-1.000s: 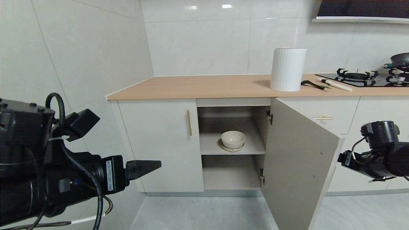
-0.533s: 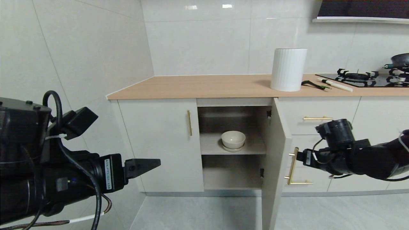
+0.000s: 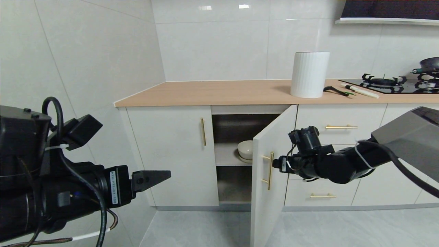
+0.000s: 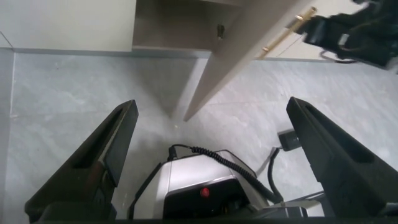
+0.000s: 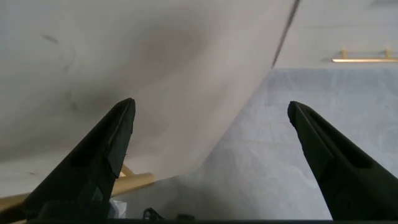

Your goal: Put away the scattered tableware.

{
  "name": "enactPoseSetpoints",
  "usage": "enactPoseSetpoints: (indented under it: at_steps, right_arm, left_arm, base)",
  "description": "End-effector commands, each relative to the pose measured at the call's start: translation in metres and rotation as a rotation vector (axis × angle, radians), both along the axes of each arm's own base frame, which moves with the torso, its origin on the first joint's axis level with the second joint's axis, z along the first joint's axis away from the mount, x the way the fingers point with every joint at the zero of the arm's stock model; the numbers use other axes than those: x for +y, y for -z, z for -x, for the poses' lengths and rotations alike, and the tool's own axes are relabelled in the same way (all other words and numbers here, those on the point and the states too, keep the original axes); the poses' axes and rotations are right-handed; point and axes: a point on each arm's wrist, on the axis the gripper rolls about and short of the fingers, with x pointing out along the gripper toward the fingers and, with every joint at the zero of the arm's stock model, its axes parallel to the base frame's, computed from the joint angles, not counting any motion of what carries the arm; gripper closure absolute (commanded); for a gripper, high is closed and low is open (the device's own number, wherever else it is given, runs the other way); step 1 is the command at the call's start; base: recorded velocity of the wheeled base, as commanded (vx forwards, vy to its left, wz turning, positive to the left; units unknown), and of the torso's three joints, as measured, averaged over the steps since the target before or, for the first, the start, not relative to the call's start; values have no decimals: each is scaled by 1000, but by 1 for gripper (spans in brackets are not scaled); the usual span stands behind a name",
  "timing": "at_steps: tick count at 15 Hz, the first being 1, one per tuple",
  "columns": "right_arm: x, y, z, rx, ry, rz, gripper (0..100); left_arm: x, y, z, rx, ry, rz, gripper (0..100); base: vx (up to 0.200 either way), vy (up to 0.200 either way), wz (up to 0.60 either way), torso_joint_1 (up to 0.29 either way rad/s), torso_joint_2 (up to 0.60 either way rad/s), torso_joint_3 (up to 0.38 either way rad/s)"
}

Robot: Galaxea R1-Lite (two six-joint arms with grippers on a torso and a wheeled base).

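Your right pincer (image 5: 210, 104) stood spread wide, close before the pale flat cabinet door (image 5: 137, 56), with its slim brass handle (image 5: 134, 182) near one finger.

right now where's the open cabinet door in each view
Head view: the cabinet door stands ajar right of centre, half hiding the bowl.
Left wrist view: the door slants over the floor beyond the left gripper.
Right wrist view: the door's face looms close before the right gripper.
Shared landmark: the door's gold handle.
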Motion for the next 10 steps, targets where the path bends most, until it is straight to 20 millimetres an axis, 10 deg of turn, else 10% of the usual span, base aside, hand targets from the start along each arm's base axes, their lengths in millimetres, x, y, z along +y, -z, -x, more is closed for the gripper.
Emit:
enactPoseSetpoints:
  at_steps: [1,10]
  right_arm:
    - [11,15,-9,13,-14,6,0]
    - [18,26,-18,14,-15,-9,0]
  left_arm:
    - [0,0,0,-3,-3,0,0]
    - [0,2,0,6,-1,-9,0]
  base:
    - [0,0,0,0,0,0]
    - [0,0,0,0,0,0]
